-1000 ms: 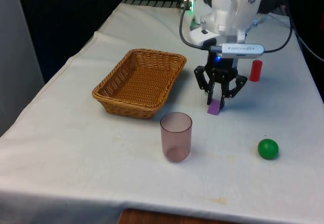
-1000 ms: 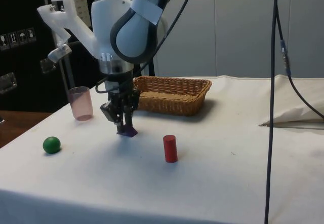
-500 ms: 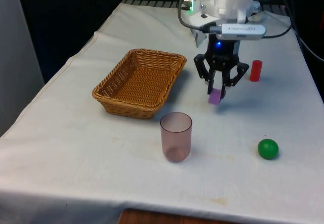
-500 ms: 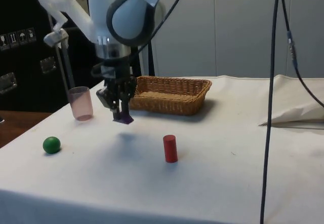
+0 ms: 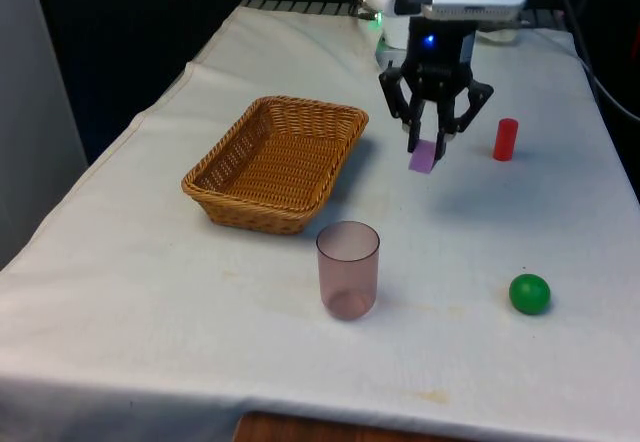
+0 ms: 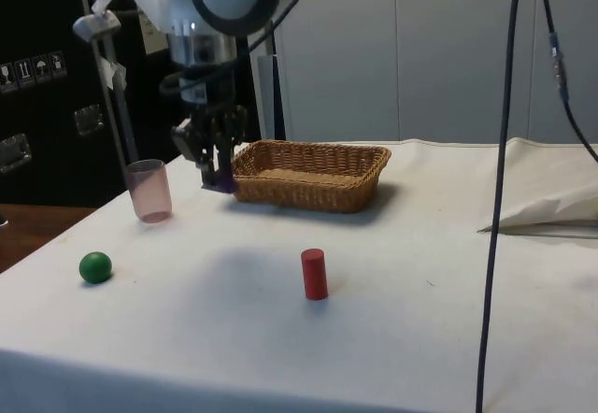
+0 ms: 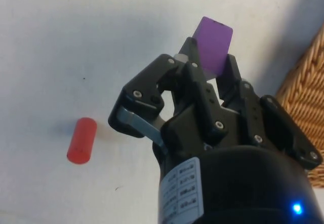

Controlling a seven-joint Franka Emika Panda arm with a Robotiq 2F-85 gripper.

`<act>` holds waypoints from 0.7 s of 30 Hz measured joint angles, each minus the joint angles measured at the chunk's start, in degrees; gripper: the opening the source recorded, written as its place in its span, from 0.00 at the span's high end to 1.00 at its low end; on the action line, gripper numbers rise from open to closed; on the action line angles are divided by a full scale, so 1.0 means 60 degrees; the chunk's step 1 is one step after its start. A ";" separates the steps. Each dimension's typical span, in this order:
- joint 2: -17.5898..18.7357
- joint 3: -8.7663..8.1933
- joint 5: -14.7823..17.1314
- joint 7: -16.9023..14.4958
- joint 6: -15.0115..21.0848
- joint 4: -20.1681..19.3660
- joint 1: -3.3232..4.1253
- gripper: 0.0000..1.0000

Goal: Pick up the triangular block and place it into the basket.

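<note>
pinching the purple triangular block (image 5: pixel 423 156), the pincer (image 5: pixel 428 148) hangs above the desk (image 5: pixel 150 292), just right of the basket (image 5: pixel 277 162) in the front view. block looks light, rigid, smooth; flat opposite faces suit the grip, could slip.

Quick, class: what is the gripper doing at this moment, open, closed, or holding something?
Gripper: closed on the purple block, held in the air clear of the table, beside the basket.
</note>
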 measured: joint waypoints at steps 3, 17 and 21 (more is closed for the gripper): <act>-0.0115 -0.0029 0.0000 0.0000 -0.0115 0.0010 0.0000 0.67; -0.0907 -0.0497 -0.0038 -0.0439 -0.0869 0.0038 -0.0029 0.67; -0.0945 -0.0688 -0.0038 -0.0592 -0.0850 -0.0095 -0.0029 0.67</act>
